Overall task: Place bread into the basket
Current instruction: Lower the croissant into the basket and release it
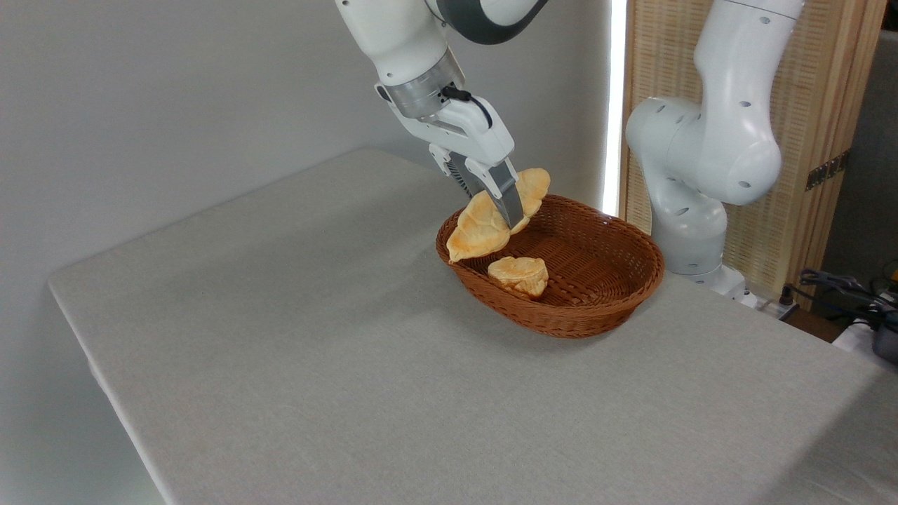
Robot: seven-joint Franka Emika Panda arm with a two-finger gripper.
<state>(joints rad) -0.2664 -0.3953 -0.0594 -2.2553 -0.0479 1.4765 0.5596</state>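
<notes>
- Golden-orange, long flat leaf-shaped bread (484, 226) with ridged segments is off the desk, pinched at about its middle by the fingers (506, 203).
- From my feed the fingers are closed down on the bread from both sides; one grey pad sits across its near face, the other is hidden behind it.
- Bread hangs tilted: lower pointed end down-left, upper end up-right past the fingers.
- It sits over the left end of the oval reddish-brown woven wicker basket (610, 294), with the lower tip at or just above the braided rim. I can't tell from this angle whether the tip touches the rim.
- I see the white arm coming in from the top of frame, wrist angled so the fingers point down and to the right.
- Smaller chunky pale-golden bread piece (519, 275) lies on the basket floor, near the front-left, just below the held bread and apart from it.
- Basket stands on the grey cloth-covered desk (316, 365), toward the far right side.
- White robot base column (701, 161) stands right behind the basket at the desk's far edge, with a light wooden slatted screen (814, 105) behind it.
- Dark cables (842, 287) lie at the far right edge.
</notes>
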